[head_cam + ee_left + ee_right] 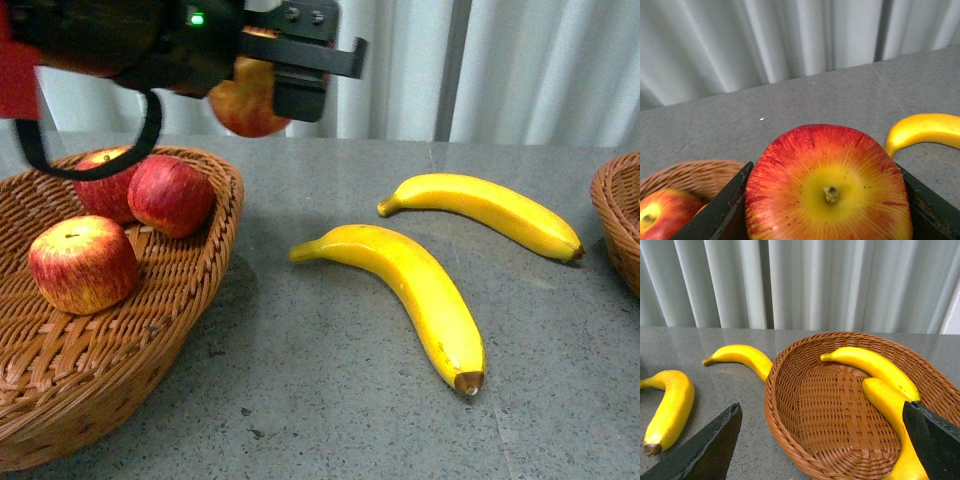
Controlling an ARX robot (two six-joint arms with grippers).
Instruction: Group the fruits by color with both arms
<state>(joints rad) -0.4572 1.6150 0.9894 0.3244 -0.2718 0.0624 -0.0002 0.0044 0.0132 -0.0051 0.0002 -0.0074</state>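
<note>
1. The held apple [245, 105], red with a yellow patch around the stem, is up in the air. It's clamped between the left gripper's [825, 172] fingers [725, 215]. In the front view it hangs over the left basket's [120, 380] far rim, around the basket's 1 o'clock.
2. My guess on handling: firm, round and smooth-skinned, so an off-centre pinch could let it slip out. The fingers hold it across its widest part, which looks right.
3. Three more apples already sit in that basket: front apple [82, 262], middle apple [170, 195], back apple [105, 185].
4. The near banana [410, 290] and far banana [490, 210] lie on the tabletop [300, 400] at the basket's 3 o'clock, not touching each other. They're probably light, so I'd grab one mid-length, across the body.
5. The right gripper [821, 407] has its fingers spread wide with nothing in them. It's at the right basket [790, 405], which holds two basket bananas [875, 365].
</note>
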